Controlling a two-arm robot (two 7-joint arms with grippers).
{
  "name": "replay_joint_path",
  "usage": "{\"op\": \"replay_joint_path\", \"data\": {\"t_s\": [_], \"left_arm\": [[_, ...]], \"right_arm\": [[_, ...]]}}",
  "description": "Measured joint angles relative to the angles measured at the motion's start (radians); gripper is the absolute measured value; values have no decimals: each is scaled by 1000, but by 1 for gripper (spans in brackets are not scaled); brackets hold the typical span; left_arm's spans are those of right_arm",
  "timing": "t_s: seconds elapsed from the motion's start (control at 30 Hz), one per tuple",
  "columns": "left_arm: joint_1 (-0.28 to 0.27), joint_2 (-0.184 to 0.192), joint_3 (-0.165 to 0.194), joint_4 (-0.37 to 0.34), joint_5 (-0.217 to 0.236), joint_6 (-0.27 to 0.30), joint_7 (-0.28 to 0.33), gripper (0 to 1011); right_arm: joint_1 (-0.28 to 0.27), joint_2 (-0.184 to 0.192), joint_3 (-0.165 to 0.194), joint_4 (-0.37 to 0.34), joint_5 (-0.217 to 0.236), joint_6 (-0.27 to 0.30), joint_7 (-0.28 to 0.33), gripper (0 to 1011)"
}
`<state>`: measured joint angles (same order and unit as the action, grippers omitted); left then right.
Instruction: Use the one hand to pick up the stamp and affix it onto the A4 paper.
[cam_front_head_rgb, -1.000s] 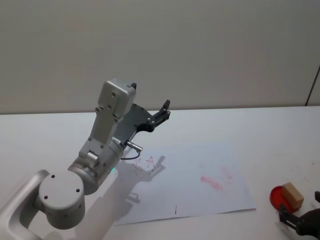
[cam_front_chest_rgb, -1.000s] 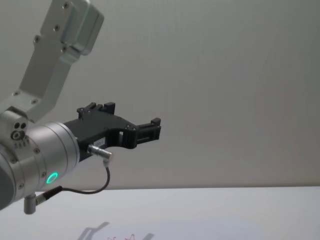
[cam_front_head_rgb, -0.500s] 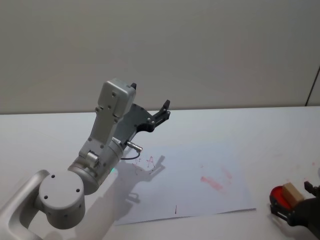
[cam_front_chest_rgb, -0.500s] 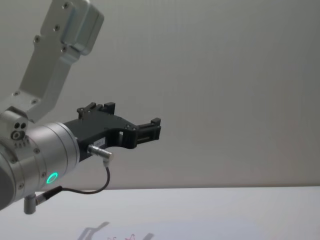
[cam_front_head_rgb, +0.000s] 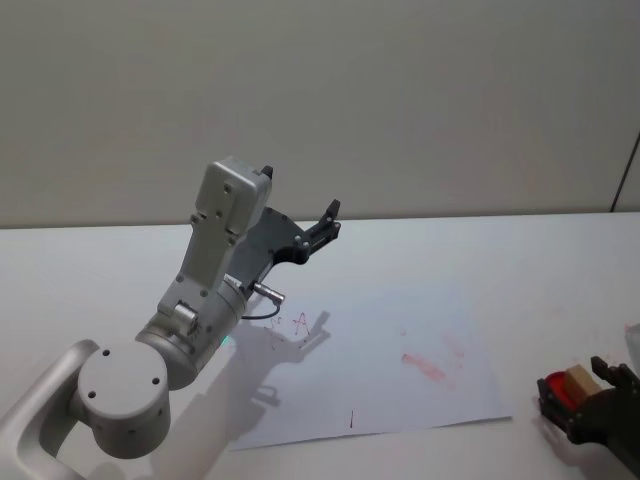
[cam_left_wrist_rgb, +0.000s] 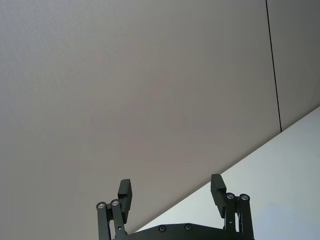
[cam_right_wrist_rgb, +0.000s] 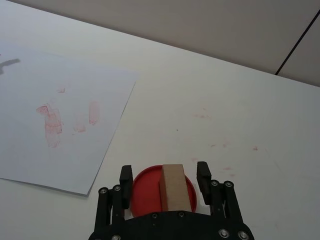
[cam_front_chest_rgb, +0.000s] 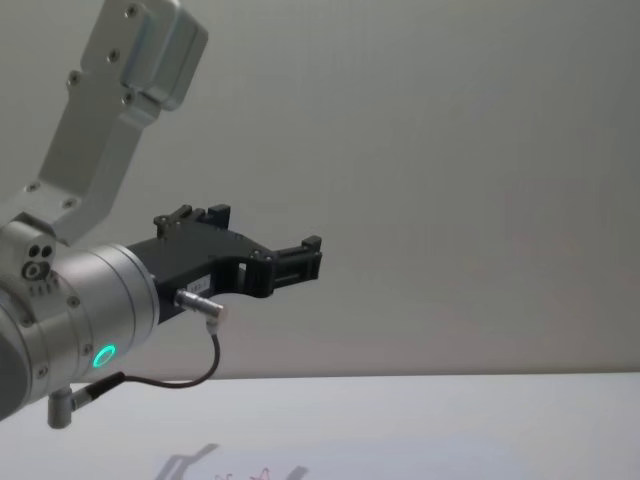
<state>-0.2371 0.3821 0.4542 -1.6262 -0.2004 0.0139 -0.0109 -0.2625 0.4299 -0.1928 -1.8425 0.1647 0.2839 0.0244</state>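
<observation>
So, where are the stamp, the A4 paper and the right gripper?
stamp (cam_right_wrist_rgb: 174, 187): right wrist view, top of the wooden block.
A4 paper (cam_right_wrist_rgb: 105, 87): right wrist view, bare white part.
right gripper (cam_right_wrist_rgb: 164, 171): right wrist view, midway between its fingertips.

- Grey-white flat desk (cam_front_head_rgb: 560, 270): carrying every item below.
- White A4 paper sheet with red stamped marks (cam_front_head_rgb: 380, 375): lying flat on the desk, mid-way across, in front of the robot.
- Red round ink pad (cam_right_wrist_rgb: 145, 192): sitting on the desk to the right of the paper, near its front right corner, apart from the sheet.
- Tan wooden block stamp (cam_right_wrist_rgb: 172, 187): standing on the pad.
- Black blocky right gripper (cam_right_wrist_rgb: 164, 171): reaching in from the near right. Its jaws are standing one on each side of the stamp, with a gap on both sides.
- Black left gripper on a silver cylinder (cam_left_wrist_rgb: 171, 182): hanging raised above the desk on the left, well apart from the stamp and the pad.
</observation>
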Motion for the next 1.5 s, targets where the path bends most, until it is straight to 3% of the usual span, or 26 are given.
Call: {"op": "replay_joint_path", "data": {"t_s": [0.63, 1.5], "left_arm": [[0, 0, 0, 0, 0, 0, 0, 1001], [0, 0, 0, 0, 0, 0, 0, 1001]], "right_arm": [[13, -7, -2, 10, -11, -1, 11, 224], [4, -7, 0, 12, -5, 1, 34, 219]]}}
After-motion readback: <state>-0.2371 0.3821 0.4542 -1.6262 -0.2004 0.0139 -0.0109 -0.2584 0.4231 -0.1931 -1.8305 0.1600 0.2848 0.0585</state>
